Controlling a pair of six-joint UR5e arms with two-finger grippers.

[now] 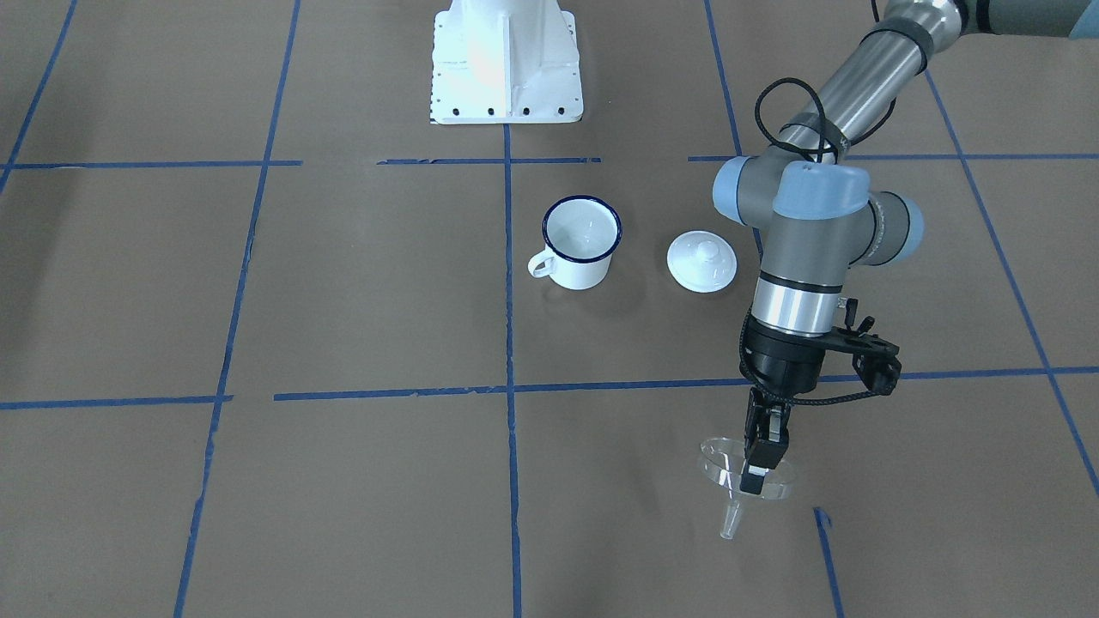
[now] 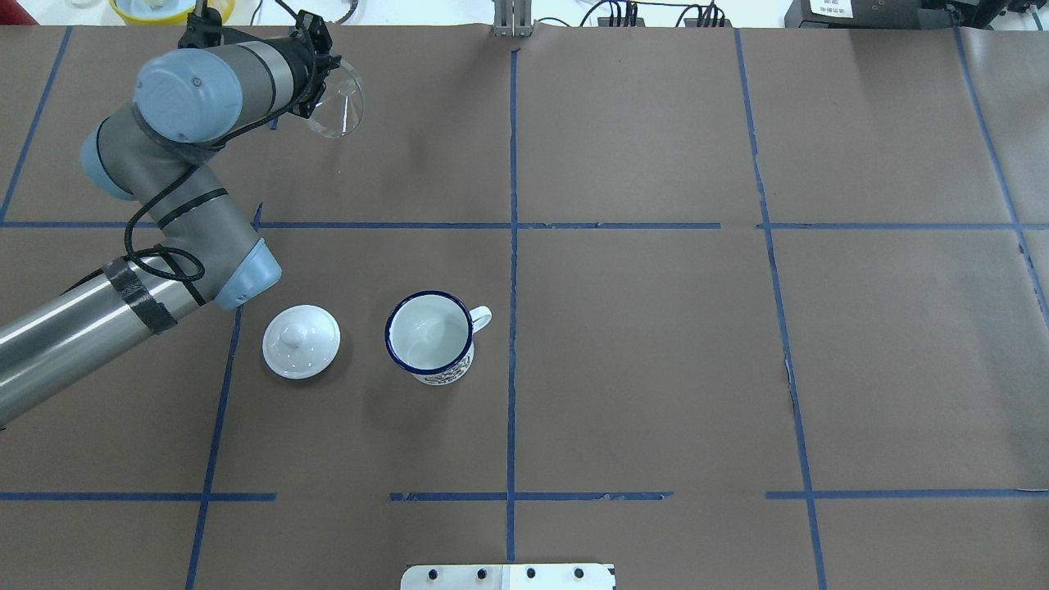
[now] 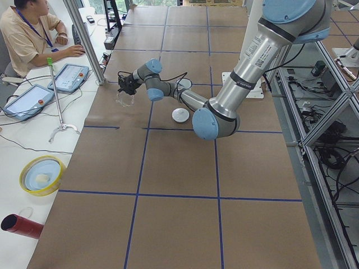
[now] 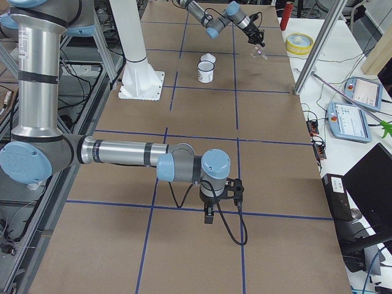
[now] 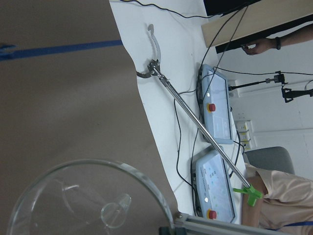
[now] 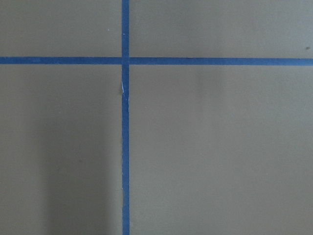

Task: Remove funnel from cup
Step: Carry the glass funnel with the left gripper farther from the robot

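Your left gripper [image 1: 757,470] pinches the funnel [image 1: 721,457] by its rim, cup [image 1: 582,242] well clear of the jaws (already empty); setting it down looks next.

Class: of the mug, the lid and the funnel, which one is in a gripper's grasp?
The clear funnel: the left gripper pinches its rim, far from the mug and lid, which sit untouched side by side.

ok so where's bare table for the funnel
Bare brown paper lies under the funnel in the left gripper, bounded by blue tape. Squares on the cup's handle side are bare too. Crowded only between cup and lid.
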